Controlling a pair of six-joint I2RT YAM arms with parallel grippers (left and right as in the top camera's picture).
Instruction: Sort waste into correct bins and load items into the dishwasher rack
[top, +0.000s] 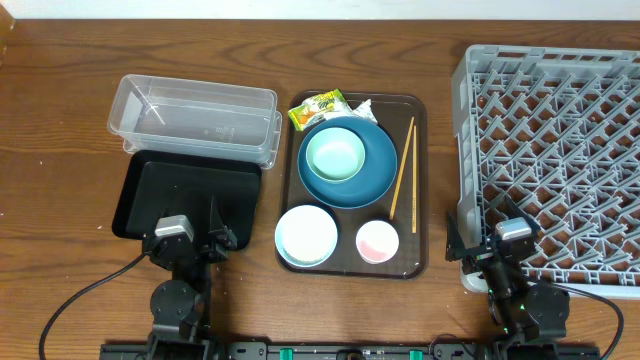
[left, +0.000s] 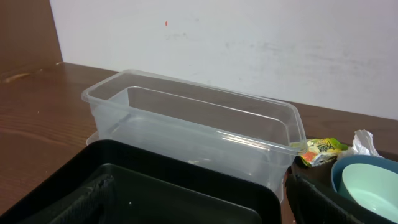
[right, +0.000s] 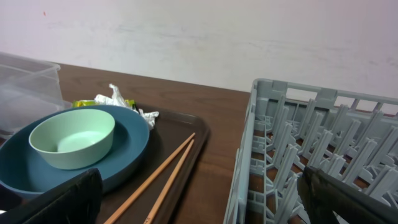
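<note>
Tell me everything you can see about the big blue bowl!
The big blue bowl is round, deep teal-blue and smooth, plastic-looking. It sits upright on the brown tray, in its far half. A small mint-green bowl sits inside it, upright, toward the left. The chopsticks lie to its right; a wrapper and tissue lie just behind.

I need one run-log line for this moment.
left tool open above black tray | right tool open at grey rack | mint bowl nested in blue bowl
</note>
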